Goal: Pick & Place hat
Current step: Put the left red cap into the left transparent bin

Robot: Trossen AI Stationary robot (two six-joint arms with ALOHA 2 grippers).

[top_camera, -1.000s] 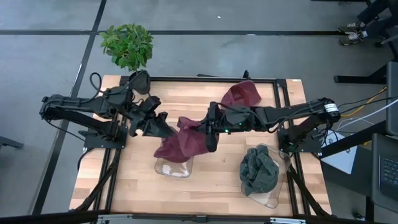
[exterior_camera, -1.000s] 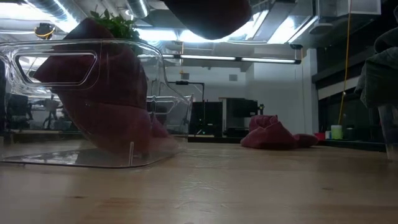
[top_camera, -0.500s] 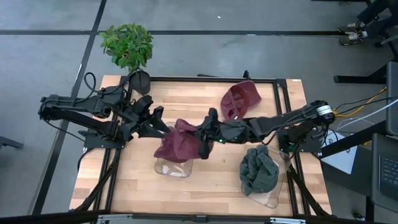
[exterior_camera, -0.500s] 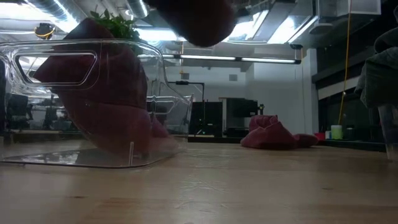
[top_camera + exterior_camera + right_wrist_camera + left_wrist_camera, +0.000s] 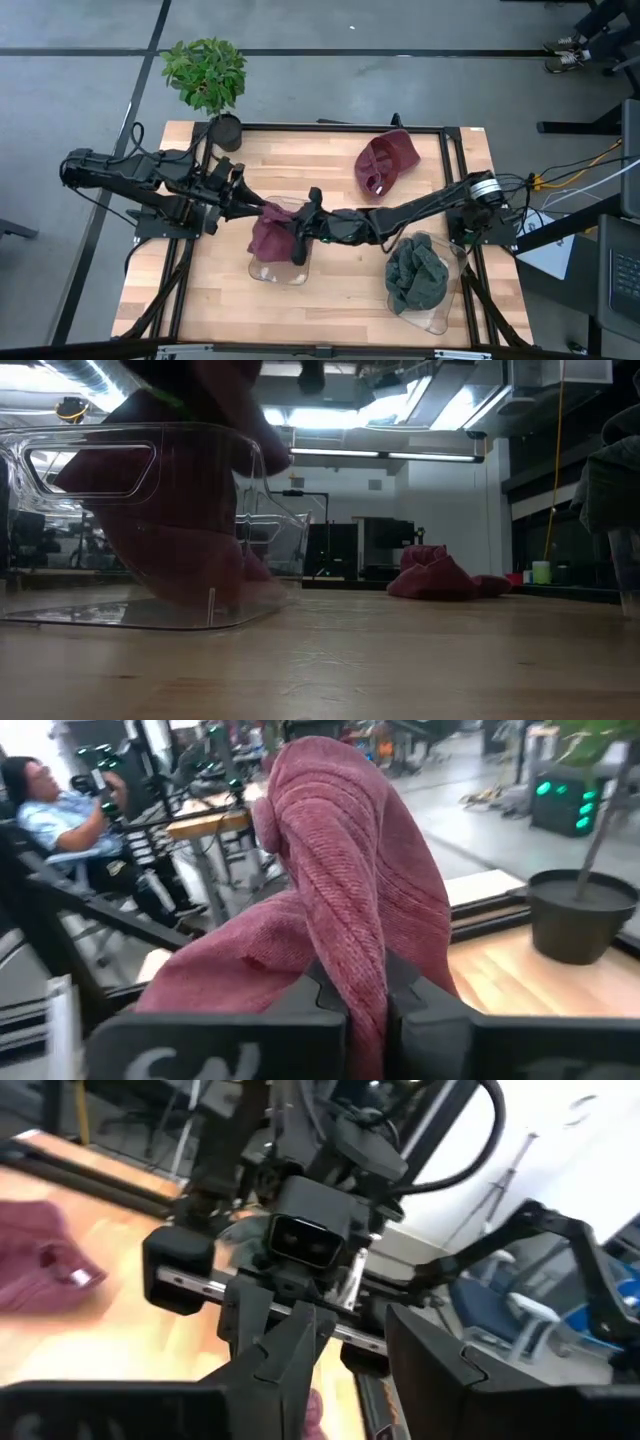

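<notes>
- Dark red hat [image 5: 270,232] over the clear bin [image 5: 280,270], near table middle, at about 8 o'clock from center; partly sunk in, not let go yet.
- Right gripper [image 5: 300,232] clenched on the hat; cloth pinched tight between its fingers [image 5: 325,995] in right wrist view.
- Left gripper [image 5: 250,205] just beside the hat, at its 10 o'clock. Fingers partway apart in left wrist view; can't tell if touching cloth or holding any.
- Low view: red cloth already inside the bin's walls, low down.
- So: pick done, carry done, drop almost there. Left to do, prob.: let go, pull both arms back.
- Second red hat [image 5: 387,160] lying flat at 1 o'clock of the table, well apart, untouched; maybe next.
- Green-grey cloth [image 5: 416,277] in another clear bin [image 5: 440,320] at 4 o'clock; looks sorted already.
- Potted plant [image 5: 207,75] at 11 o'clock, off the work spot.
</notes>
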